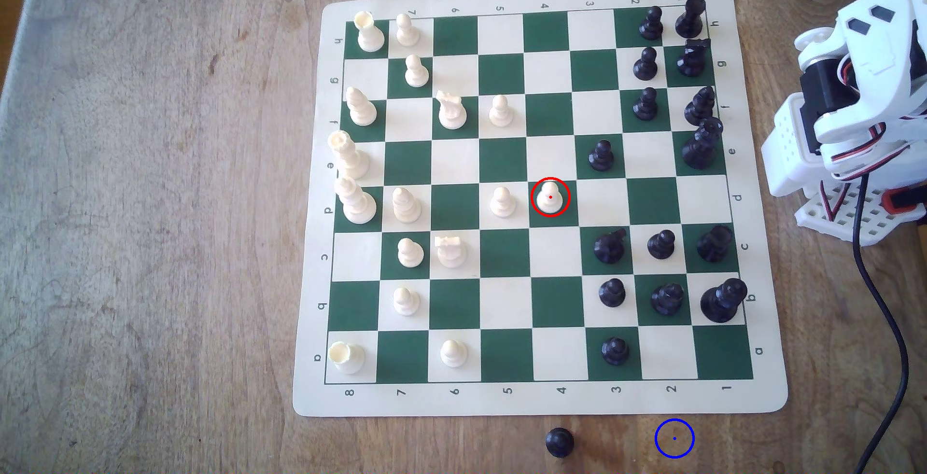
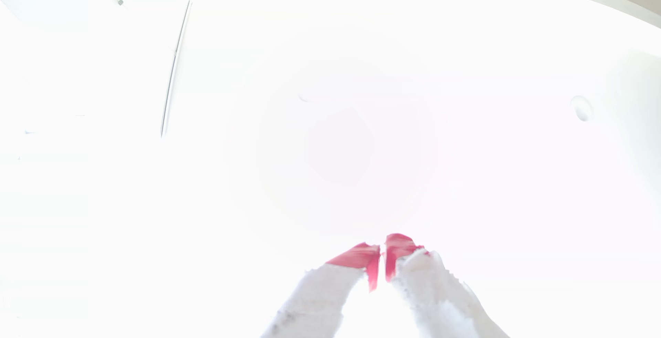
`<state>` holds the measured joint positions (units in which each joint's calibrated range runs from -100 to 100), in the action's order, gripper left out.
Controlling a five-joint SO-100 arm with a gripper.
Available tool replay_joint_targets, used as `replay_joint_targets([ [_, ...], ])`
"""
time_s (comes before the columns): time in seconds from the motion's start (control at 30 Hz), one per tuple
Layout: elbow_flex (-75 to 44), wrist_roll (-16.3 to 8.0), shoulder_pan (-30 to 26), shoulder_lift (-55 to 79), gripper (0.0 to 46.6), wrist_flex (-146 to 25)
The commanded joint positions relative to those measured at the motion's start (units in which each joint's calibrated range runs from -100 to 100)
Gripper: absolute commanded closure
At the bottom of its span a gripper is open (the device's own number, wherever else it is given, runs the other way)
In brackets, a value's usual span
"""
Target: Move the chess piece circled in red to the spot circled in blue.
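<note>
You see the small cream-white plastic pawn (image 1: 550, 198) upright on a green square, well apart from the blue-circled bare wood spot (image 1: 674, 438); the red-tipped gripper (image 2: 382, 248) jaws sit together, empty

White pawn (image 1: 550, 198) on d4: cream pawn (image 1: 502, 202) just beside on exterior view's left; squares to its right, above and below are free. Nearest black pieces: e3 pawn (image 1: 601, 155), c3 knight (image 1: 610, 246). Blue-circled spot (image 1: 674, 438) is bare wood w/ open room around; lone black pawn (image 1: 559, 442) well apart to its left.
</note>
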<state>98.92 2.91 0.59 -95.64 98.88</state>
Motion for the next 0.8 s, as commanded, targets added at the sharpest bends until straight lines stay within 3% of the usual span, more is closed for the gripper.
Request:
replay_joint_targets([
  [0.0,1.0,0.1,1.1,-0.2,46.4,-9.0],
  [0.17,-1.3,0.1,0.5,-0.2,46.4,-20.3],
  [0.5,-17.0,-0.2,2.5,-0.1,46.4,-83.8],
  [0.77,-23.9,-0.4,4.9,2.5,46.4,-105.2],
])
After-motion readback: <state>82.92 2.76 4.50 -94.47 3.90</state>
